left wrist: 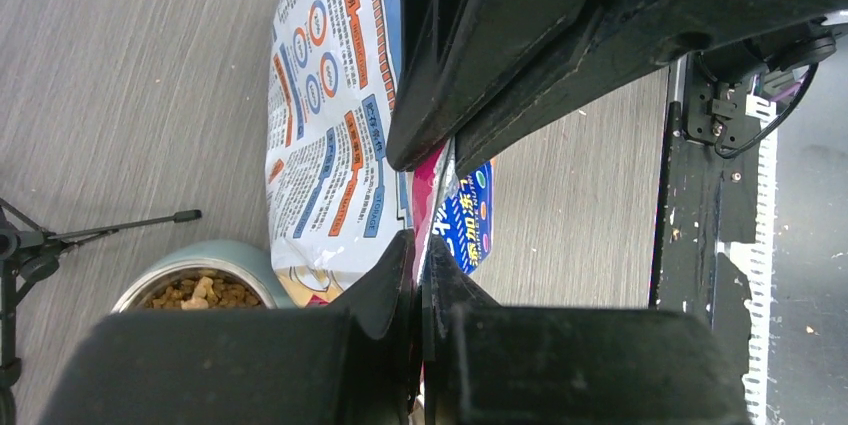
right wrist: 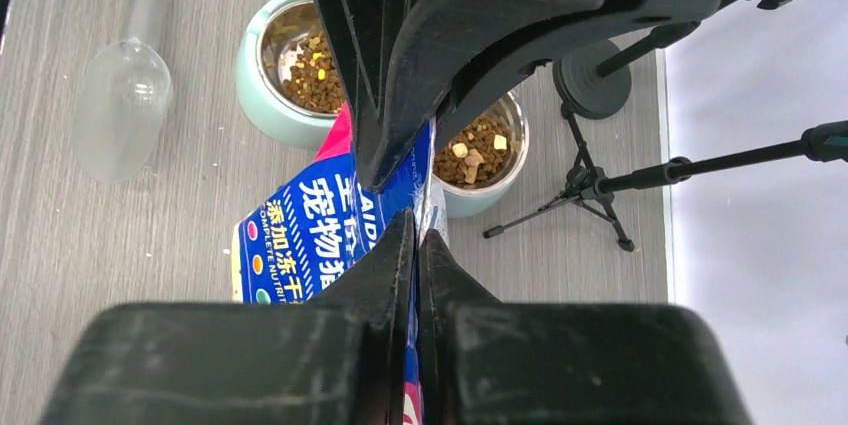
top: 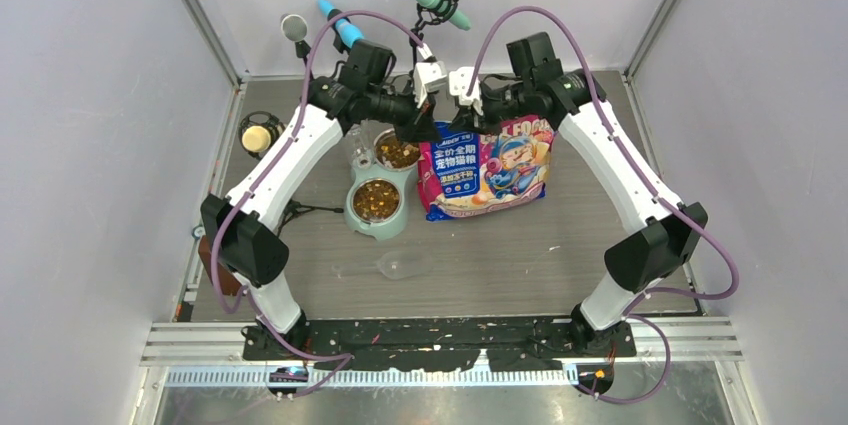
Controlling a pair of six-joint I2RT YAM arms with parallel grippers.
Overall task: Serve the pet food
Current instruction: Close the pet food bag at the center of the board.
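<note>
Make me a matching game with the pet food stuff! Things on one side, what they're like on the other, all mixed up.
Things:
1 kibble
2 clear scoop
3 pet food bag
4 feeder

Descriptions:
A empty, lying flat
B mint green
C inside the steel bowls
D pinched at its top edge

Pairs: 1-C, 2-A, 3-D, 4-B

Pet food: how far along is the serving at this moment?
Done: brown kibble sits in both steel bowls of the mint-green feeder. In hand: left gripper and right gripper are both shut on the top edge of the glossy pink, white and blue bag. Remaining: probably only releasing the bag; the clear plastic scoop lies unused.
</note>
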